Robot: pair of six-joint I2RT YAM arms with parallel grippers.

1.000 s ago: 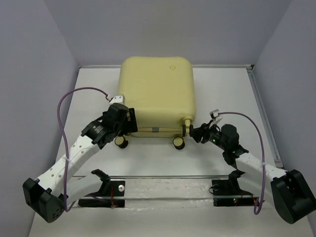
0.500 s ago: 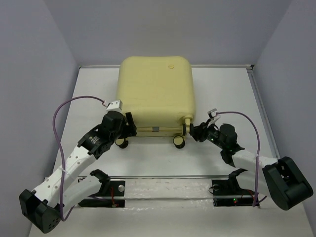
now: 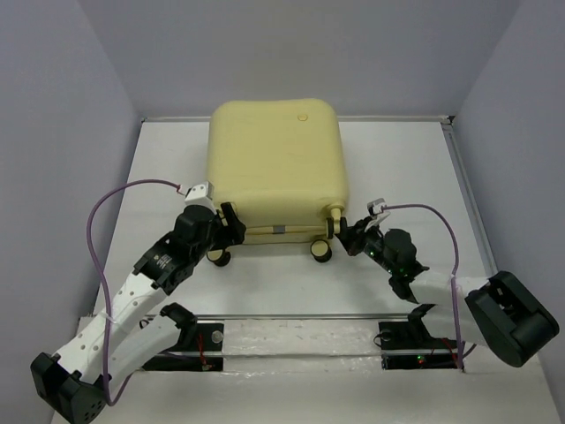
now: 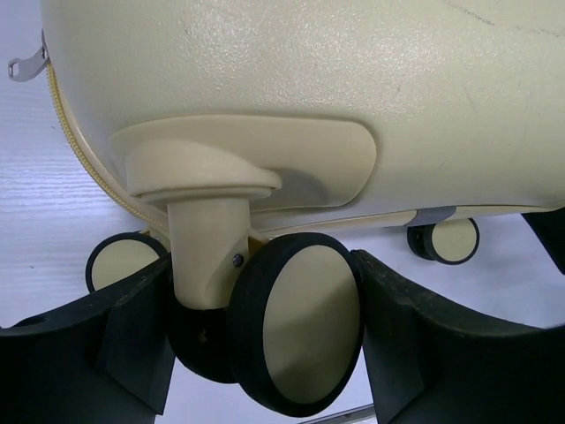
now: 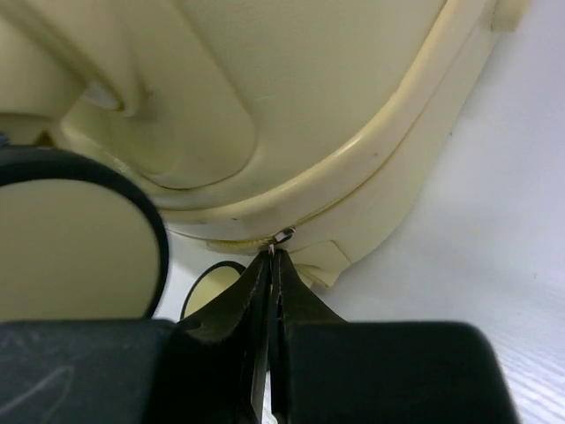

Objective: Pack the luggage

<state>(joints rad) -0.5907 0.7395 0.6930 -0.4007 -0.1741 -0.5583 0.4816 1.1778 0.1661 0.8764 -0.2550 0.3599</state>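
Overhead, the luggage (image 3: pixel 275 163) lies flat and closed on the white table (image 3: pixel 397 168), at 12 o'clock from the two arm bases, with its pale yellow shell facing up. Its wheeled end points to 6 o'clock, toward the arms.

The left gripper (image 3: pixel 231 231) sits at the suitcase's 7 o'clock corner. In the left wrist view its black fingers (image 4: pixel 97 353) stand wide on either side of a caster wheel (image 4: pixel 305 331), black-rimmed with a cream face. One finger is against the cream stem and the other against the tyre, with no gap showing on either side. Above the wheel is the moulded housing of the shell, and the zip line (image 4: pixel 71 132) curves down the shell at 9 o'clock in that view.

The right gripper (image 3: pixel 342 235) is at the 5 o'clock corner, low beside the shell. In the right wrist view its fingers (image 5: pixel 238 309) are pressed together. Their tips meet on a small metal tab (image 5: pixel 281 236) at the seam, where the two halves of the shell join. Another wheel (image 5: pixel 71 238) fills the 9 o'clock side of that view, close to the fingers. Whether it touches them cannot be told.
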